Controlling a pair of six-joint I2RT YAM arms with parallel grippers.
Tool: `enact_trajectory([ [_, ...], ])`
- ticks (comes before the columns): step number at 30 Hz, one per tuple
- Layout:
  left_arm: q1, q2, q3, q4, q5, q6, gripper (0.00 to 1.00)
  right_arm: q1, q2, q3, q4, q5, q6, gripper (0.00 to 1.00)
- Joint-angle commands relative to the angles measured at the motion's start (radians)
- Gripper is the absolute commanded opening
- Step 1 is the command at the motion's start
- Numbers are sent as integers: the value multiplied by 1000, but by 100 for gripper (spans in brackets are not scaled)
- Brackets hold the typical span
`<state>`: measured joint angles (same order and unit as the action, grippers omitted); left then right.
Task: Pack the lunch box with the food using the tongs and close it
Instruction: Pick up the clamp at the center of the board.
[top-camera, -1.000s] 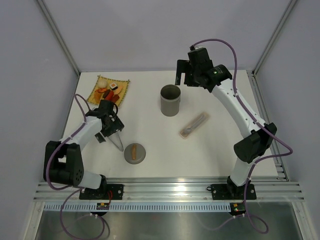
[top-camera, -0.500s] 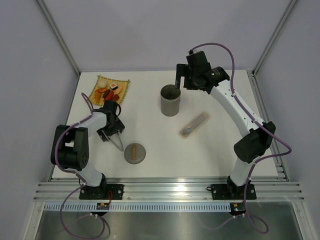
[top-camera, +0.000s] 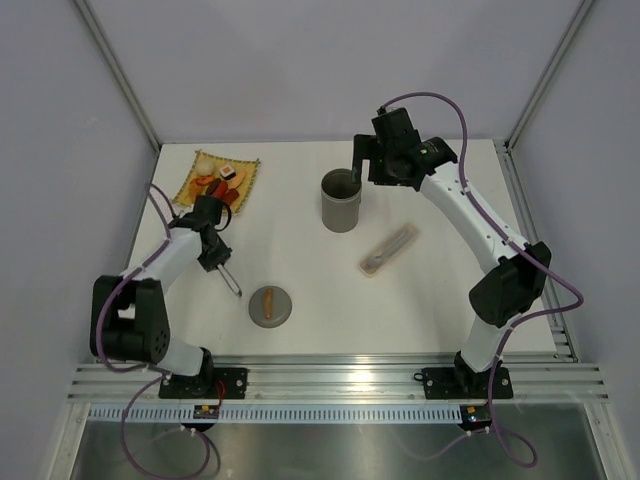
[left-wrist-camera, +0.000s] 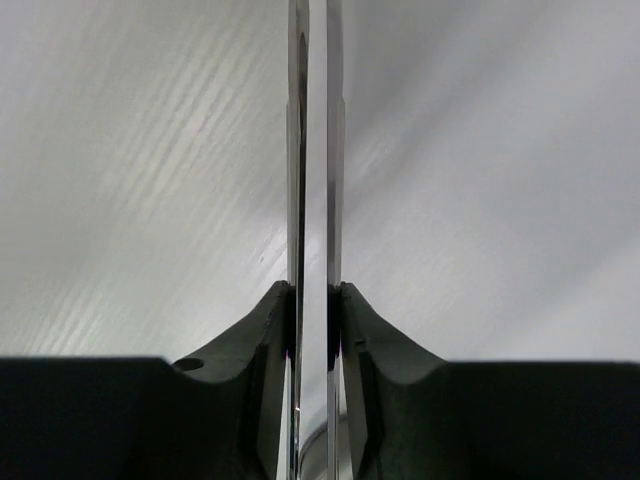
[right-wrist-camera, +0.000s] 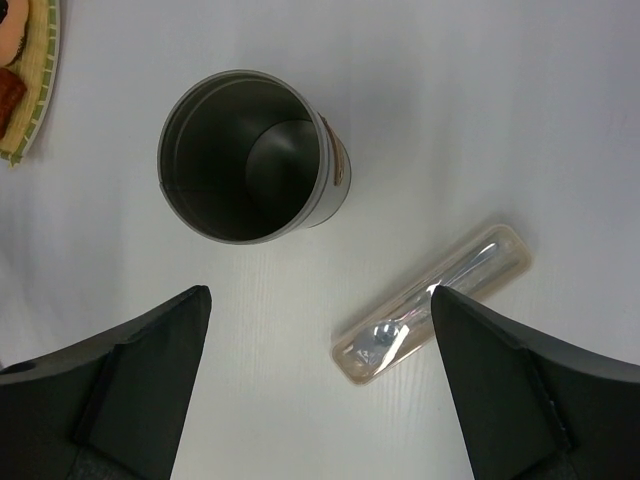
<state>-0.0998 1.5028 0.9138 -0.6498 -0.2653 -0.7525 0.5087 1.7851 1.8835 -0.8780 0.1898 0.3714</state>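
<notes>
Silver metal tongs sit pinched in our left gripper, jaws squeezed nearly together on the two slim arms, at the left of the overhead frame. We judge the grasp made; next the tips must swing to the orange, red and white food pieces on the yellow woven mat, upper left. Our right gripper hangs wide open, empty, over the open grey cylindrical lunch box, centre. White matte table, pale lilac walls.
</notes>
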Motion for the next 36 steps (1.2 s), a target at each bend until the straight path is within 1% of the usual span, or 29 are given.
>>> enact_trajectory([
  [1,2,-192,34,-85,-90,48,24,8,-55,-4,36,5,6,99],
  [3,0,-278,80,-125,-101,94,24,8,-55,-7,37,5,6,99],
  [5,0,-318,124,-172,-95,133,24,8,-56,-9,40,2,8,99],
  [6,0,-343,169,-183,-82,177,24,8,-56,-11,43,-1,6,99],
  [8,0,-351,220,-221,-83,237,26,7,-58,-15,47,-6,8,100],
  [9,0,-343,270,-229,-72,255,26,10,-62,-18,48,-6,9,99],
  [11,0,-325,319,-254,-66,301,26,8,-66,-26,50,-7,9,99],
  [14,2,-276,390,-255,-28,347,26,8,-81,-46,54,0,8,99],
  [15,0,-262,405,-254,4,357,27,8,-85,-50,54,2,6,99],
  [17,0,-208,454,-251,47,387,33,8,-98,-66,56,8,4,100],
  [18,-1,-190,471,-251,88,398,34,7,-107,-69,57,11,4,100],
  [21,-11,-106,533,-261,129,430,38,8,-118,-83,53,19,4,99],
  [23,-14,-49,574,-277,139,449,41,8,-122,-89,53,23,4,100],
  [27,-14,16,631,-303,149,469,47,7,-135,-100,51,26,4,100],
  [36,-15,76,697,-292,167,496,50,8,-135,-100,51,27,4,99],
])
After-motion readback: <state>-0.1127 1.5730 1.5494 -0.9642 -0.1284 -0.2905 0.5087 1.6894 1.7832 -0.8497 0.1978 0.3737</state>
